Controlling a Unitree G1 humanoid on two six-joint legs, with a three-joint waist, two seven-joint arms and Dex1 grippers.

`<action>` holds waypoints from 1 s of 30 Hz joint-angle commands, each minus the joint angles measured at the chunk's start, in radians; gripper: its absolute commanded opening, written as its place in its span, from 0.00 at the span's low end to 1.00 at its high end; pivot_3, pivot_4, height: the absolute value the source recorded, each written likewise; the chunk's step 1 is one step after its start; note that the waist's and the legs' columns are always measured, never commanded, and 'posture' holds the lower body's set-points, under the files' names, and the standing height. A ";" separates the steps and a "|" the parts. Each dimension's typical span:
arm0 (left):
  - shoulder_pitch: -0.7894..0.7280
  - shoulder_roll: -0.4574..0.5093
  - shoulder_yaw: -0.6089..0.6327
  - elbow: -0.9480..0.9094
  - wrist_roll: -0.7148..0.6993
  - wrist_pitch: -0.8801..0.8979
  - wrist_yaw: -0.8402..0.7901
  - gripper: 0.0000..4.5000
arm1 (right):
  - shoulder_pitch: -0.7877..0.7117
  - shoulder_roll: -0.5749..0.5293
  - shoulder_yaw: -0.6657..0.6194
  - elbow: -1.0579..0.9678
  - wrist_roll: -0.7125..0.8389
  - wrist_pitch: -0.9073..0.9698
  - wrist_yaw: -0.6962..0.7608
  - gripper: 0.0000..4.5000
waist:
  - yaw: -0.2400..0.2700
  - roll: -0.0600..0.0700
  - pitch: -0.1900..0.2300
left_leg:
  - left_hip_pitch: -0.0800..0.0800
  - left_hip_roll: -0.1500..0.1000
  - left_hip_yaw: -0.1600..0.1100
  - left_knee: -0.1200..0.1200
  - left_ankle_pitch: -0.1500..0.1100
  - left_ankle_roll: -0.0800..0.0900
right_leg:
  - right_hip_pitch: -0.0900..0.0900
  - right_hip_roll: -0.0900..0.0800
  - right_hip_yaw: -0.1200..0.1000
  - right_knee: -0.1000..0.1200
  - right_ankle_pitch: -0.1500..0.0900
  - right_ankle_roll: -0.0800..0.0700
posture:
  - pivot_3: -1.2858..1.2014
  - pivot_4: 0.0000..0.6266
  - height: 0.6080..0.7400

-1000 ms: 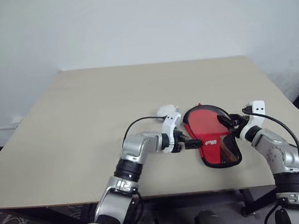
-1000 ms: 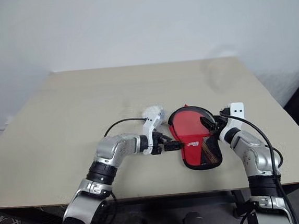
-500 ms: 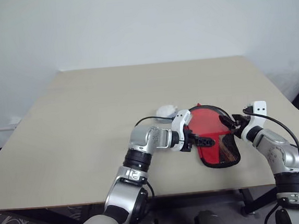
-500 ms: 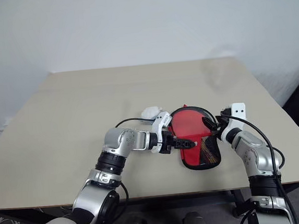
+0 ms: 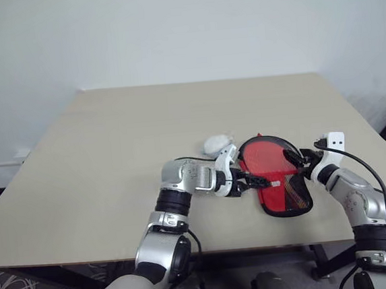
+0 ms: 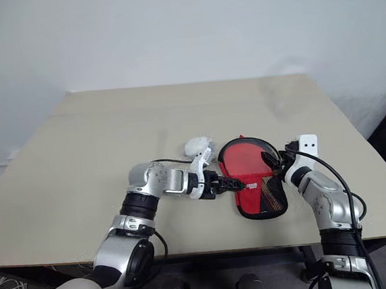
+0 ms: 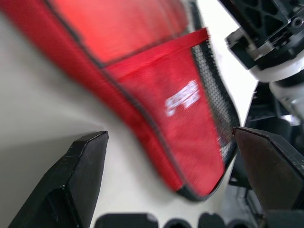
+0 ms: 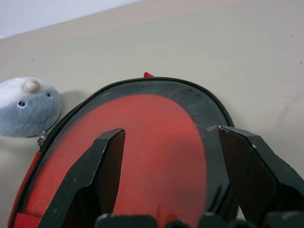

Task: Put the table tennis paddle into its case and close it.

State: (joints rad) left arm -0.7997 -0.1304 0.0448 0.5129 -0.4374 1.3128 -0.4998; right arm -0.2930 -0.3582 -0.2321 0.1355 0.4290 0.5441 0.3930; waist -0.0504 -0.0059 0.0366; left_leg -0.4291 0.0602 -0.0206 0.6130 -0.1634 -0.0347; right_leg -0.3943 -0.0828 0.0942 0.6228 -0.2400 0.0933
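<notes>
The case (image 5: 276,183) lies flat on the table (image 5: 112,151) near its front edge, red side up, with the red face of the paddle (image 8: 142,142) showing through its clear window. A small white and grey plush toy (image 5: 217,143) sits on the table just beyond the left gripper (image 5: 249,179). That gripper's jaws stand wide open at the case's left edge; the case's narrow lower end with the white logo (image 7: 183,97) lies between and ahead of them. The right gripper (image 5: 301,164) is at the case's right edge, jaws open, with the rounded top of the case between them.
</notes>
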 commanded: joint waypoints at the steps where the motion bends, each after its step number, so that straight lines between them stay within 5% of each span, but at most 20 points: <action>1: -0.038 -0.054 0.012 0.071 0.000 -0.039 0.039 1.00 | -0.030 -0.013 -0.021 -0.029 0.002 -0.011 -0.004 0.75 | -0.001 0.000 0.000 | 0.000 0.000 0.000 0.000 0.000 0.000 | 0.000 0.000 0.000 0.000 0.000 0.000 | 0.52 0.00 1.00; 6: -0.040 -0.079 0.016 0.122 -0.011 -0.049 0.062 1.00 | -0.032 -0.018 -0.024 -0.027 0.002 -0.010 -0.007 0.75 | -0.001 -0.001 0.000 | 0.002 -0.001 -0.002 0.001 0.000 0.000 | 0.001 0.000 0.000 0.000 0.000 0.000 | 0.52 0.00 1.00; 9: -0.039 -0.071 0.036 0.134 -0.025 -0.068 0.072 0.86 | -0.031 -0.014 -0.020 -0.023 -0.003 -0.016 -0.008 0.76 | -0.001 -0.001 0.000 | 0.002 -0.002 -0.003 0.001 0.000 0.000 | 0.002 0.000 0.000 -0.001 0.000 0.000 | 0.52 0.00 1.00; 20: -0.051 -0.083 0.105 0.167 -0.067 -0.103 0.136 0.01 | -0.041 -0.010 -0.027 -0.006 -0.011 -0.027 -0.030 0.76 | -0.001 -0.001 0.000 | 0.000 -0.002 -0.004 0.000 0.000 0.000 | 0.002 0.000 0.000 0.000 -0.001 0.001 | 0.52 0.00 1.00; 30: -0.062 0.008 0.083 0.118 -0.126 0.116 0.090 0.01 | -0.024 -0.011 -0.036 -0.042 0.008 -0.004 -0.028 0.76 | -0.002 -0.001 0.000 | 0.000 -0.003 -0.004 0.000 0.000 0.000 | 0.002 0.000 0.000 0.000 -0.001 0.002 | 0.52 0.00 1.00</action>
State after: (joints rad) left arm -0.8412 -0.1262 0.1380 0.6755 -0.5235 1.3496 -0.3747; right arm -0.3041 -0.3662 -0.2522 0.1428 0.4244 0.5441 0.3635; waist -0.0521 -0.0064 0.0368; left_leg -0.4290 0.0576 -0.0245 0.6123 -0.1635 -0.0349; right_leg -0.3928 -0.0828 0.0939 0.6227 -0.2413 0.0951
